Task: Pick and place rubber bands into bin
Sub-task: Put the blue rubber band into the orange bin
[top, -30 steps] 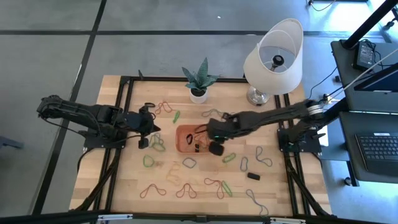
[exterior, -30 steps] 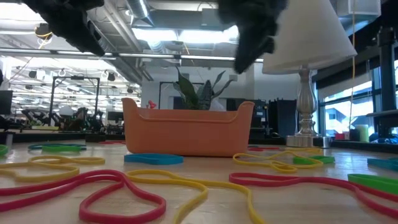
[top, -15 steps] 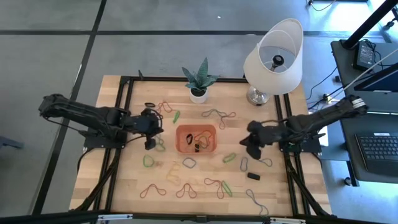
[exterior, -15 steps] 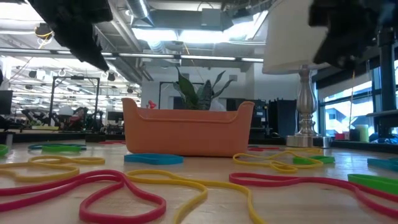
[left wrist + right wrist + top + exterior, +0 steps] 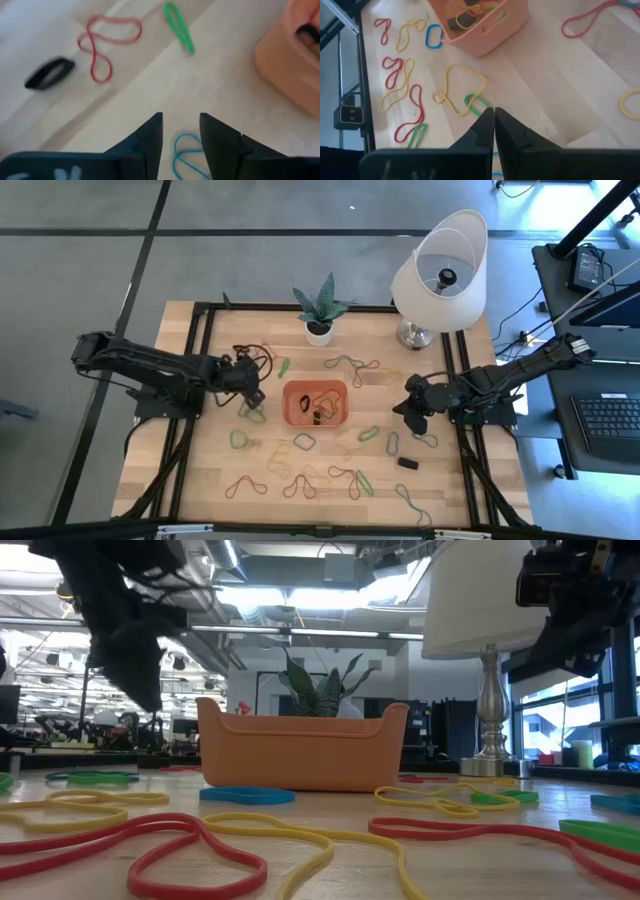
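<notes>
While my left gripper hangs just left of the bin, its fingers stand parted with nothing between them, and a blue rubber band lies on the wooden table under the gap. Past those fingers I see a red band twisted into a figure of eight, a black band and a narrow green band, all flat on the wood, with the orange wall of the bin at the edge of that wrist view. My right gripper sits well to the right of the bin, near the table's right side, and its fingers are pressed together with nothing in them. From that wrist I look back at the bin, which holds a few bands in yellow, red, green and black; a blue band lies just beside it, a big yellow loop sits nearer my fingers, and a green band touches that loop. More red and yellow bands are strewn farther off. Seen from above, the bin sits near the middle of the table, with a small potted plant behind it and a white lamp at the back right corner. I can read no writing or label on anything.
</notes>
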